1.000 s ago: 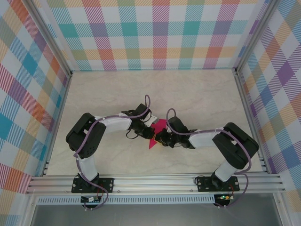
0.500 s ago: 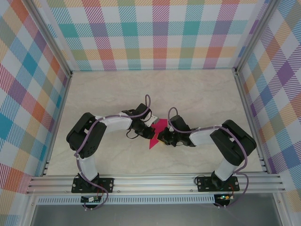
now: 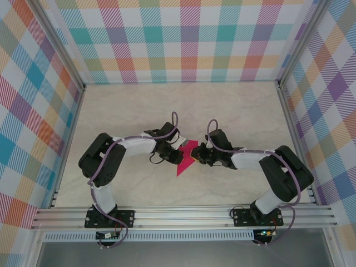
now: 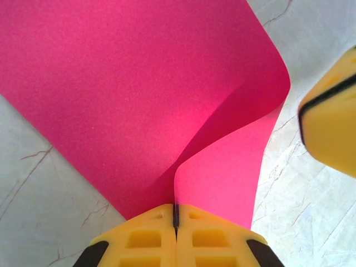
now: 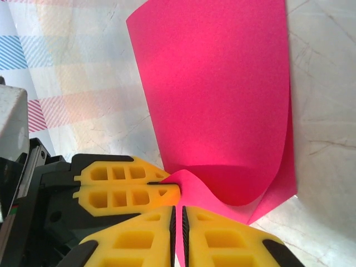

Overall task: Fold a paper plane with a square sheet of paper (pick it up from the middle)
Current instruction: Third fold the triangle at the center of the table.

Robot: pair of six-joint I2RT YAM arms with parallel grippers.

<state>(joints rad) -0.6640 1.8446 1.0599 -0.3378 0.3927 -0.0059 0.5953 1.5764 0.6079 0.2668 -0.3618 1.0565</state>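
1. In the top view, the magenta square sheet of paper (image 3: 185,158) lay just below the middle of the frame on the marbled table (image 3: 239,111), between the two grippers.
2. The left gripper (image 3: 178,151) met its upper left edge, and the right gripper (image 3: 194,159) met its right side.
3. At the bottom centre of the left wrist view, the left gripper (image 4: 175,214) was pinched tight on the paper's edge. The sheet curled over itself above.
4. At the bottom of the right wrist view, the right gripper (image 5: 178,217) was part open at the paper's lower fold, with the left gripper's yellow fingers (image 5: 128,189) pinching just beside it.
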